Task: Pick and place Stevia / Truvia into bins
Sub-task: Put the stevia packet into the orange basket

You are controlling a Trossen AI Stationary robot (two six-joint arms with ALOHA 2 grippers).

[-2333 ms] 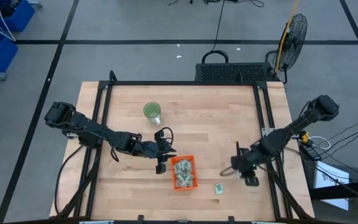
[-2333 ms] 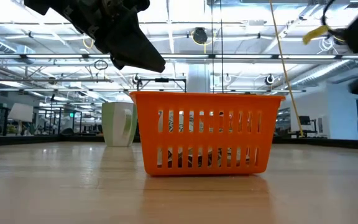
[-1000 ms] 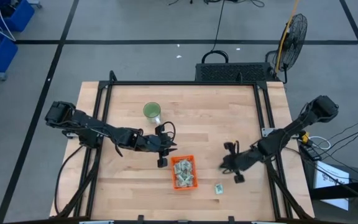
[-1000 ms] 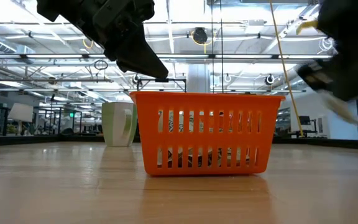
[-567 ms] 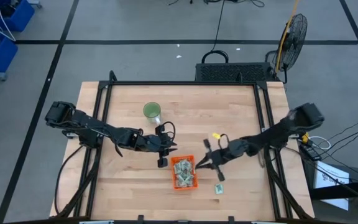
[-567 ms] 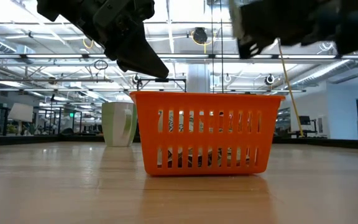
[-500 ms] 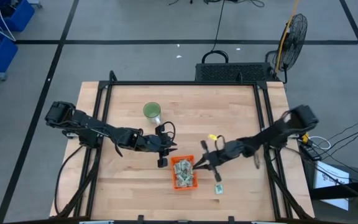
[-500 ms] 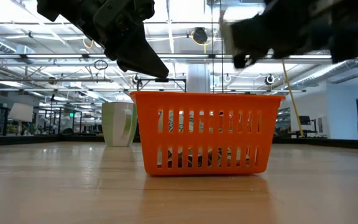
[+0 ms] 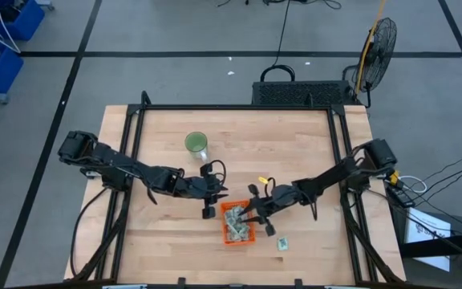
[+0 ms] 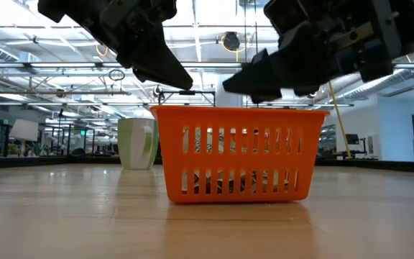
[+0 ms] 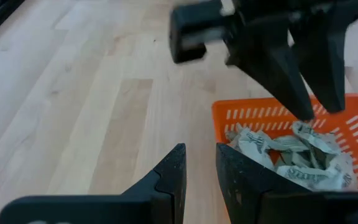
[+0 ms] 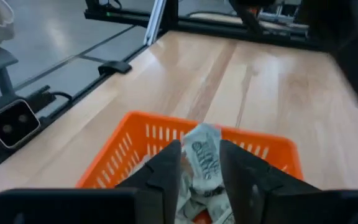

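Note:
The orange slotted basket (image 9: 237, 223) stands near the table's near edge, with several pale green and white sachets (image 11: 291, 155) heaped inside. My right gripper (image 9: 252, 215) hangs over the basket's right half, part open and empty. My left gripper (image 9: 208, 207) hovers just outside the basket's far left corner, part open and empty; the left wrist view shows it (image 11: 199, 167) above bare wood beside the basket rim (image 11: 260, 112). One more sachet (image 9: 281, 243) lies flat on the table to the right of the basket. My right gripper holds nothing between its two parted fingers, slanting down from the table's right side. A sachet lies on the heap in the basket (image 12: 135, 134).
A green cup (image 9: 196, 144) stands on the table beyond the basket, toward the far left, and shows behind it in the low view (image 10: 136, 142). Both arms reach in over the basket from opposite sides. Bare wood lies toward the far edge and the right.
My right gripper has swung from the table's right side toward the left, passing above the loose sachet, and now hangs over the basket. The basket and the loose sachet have not moved.

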